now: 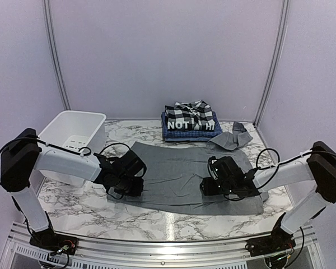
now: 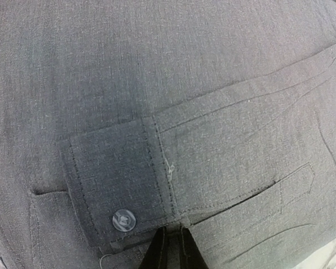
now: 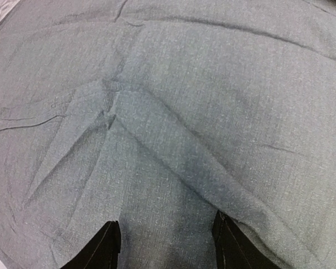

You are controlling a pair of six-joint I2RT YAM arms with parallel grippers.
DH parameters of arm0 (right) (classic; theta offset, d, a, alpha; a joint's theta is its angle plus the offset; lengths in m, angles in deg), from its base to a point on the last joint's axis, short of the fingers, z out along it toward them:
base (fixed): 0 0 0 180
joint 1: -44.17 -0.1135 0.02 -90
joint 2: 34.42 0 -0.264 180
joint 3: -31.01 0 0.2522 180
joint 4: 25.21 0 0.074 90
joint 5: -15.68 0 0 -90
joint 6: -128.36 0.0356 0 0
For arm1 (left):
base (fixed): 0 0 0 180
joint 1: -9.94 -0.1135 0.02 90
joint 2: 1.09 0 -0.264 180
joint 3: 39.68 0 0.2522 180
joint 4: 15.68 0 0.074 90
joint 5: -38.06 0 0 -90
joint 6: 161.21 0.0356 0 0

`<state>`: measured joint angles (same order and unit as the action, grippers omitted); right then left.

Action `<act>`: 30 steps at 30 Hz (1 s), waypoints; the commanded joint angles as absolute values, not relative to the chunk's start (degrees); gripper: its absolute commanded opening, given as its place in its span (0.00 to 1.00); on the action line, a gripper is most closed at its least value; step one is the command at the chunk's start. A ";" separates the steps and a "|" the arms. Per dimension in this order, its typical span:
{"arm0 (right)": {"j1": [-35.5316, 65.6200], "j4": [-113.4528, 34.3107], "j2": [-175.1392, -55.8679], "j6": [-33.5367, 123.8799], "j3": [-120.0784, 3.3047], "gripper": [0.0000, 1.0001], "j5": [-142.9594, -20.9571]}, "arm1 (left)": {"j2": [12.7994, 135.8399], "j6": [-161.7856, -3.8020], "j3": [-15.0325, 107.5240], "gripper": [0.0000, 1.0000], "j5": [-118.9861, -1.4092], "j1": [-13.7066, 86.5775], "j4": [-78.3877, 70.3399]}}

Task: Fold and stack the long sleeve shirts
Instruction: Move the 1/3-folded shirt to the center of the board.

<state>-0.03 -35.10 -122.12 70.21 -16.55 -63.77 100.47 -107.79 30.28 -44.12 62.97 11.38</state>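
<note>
A plain grey button-up shirt (image 1: 176,171) lies spread flat on the marble table. My left gripper (image 1: 134,184) rests low on its left part. In the left wrist view the left gripper (image 2: 173,230) has its jaws nearly together, pinching a thin strip of grey cloth beside a buttoned cuff (image 2: 115,174). My right gripper (image 1: 207,185) is over the shirt's right part. In the right wrist view the right gripper (image 3: 167,227) is open, with its fingers (image 3: 103,249) wide apart on wrinkled grey cloth. Folded plaid, black lettered and blue checked shirts (image 1: 190,120) are stacked at the back.
A white plastic tub (image 1: 73,131) stands at the back left, close to the left arm. A crumpled grey sleeve end (image 1: 234,138) lies right of the stack. Pale walls close in the table on three sides.
</note>
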 commanded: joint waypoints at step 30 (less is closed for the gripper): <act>31.98 -42.59 -114.65 62.46 -33.23 0.63 -69.45 | 85.06 -106.91 40.94 0.77 -31.83 64.63 24.14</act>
